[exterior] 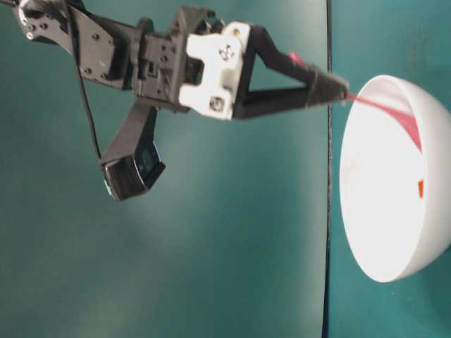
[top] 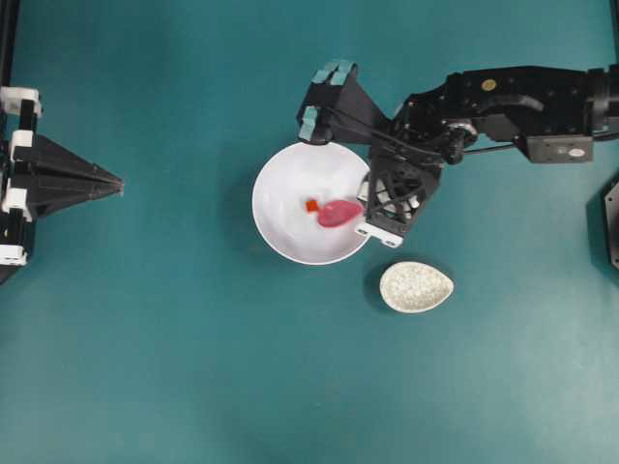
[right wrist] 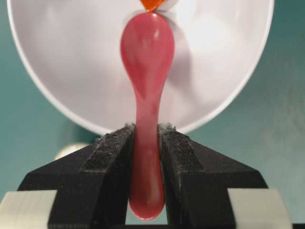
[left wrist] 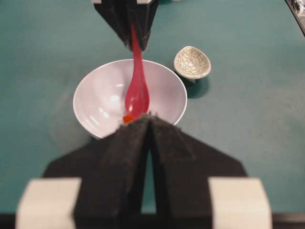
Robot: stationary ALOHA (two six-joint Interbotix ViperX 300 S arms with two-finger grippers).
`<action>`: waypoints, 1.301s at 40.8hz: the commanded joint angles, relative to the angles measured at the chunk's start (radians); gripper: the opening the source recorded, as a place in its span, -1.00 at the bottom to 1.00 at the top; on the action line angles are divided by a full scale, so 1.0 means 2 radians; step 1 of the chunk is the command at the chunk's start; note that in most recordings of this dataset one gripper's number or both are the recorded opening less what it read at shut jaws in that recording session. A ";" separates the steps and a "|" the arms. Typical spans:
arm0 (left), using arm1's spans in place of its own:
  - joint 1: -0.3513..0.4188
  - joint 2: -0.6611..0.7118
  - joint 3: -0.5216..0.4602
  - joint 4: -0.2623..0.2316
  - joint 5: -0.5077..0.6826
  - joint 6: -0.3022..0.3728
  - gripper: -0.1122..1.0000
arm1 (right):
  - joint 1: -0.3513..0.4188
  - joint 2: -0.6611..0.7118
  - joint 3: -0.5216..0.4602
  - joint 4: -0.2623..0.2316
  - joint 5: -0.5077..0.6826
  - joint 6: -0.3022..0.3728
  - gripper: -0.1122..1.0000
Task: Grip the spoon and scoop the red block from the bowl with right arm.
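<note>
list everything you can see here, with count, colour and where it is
bowl: one, white, middle of the teal table
red block: one, red-orange, inside the bowl, at the spoon's tip
spoon: one, pink, scoop in the bowl, handle clamped by the right end effector
small dish: one, speckled grey-white, beside the bowl, on the right arm's side
right end effector: one, black, shut on the spoon handle over the bowl's rim
left end effector: one, black, shut, away from the bowl at the table's left edge

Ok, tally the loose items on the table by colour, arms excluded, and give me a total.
White: 1, the bowl
Pink: 1, the spoon
Red-orange: 1, the red block
Speckled grey-white: 1, the small dish
Total: 4
</note>
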 commanded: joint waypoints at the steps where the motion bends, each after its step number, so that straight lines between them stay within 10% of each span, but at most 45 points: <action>1: 0.000 0.002 -0.012 0.000 -0.002 0.001 -0.80 | -0.002 -0.004 -0.017 -0.008 -0.018 0.003 -0.36; 53: -0.001 0.002 -0.011 0.000 -0.002 0.004 -0.80 | 0.008 -0.005 -0.003 -0.008 -0.120 0.006 -0.36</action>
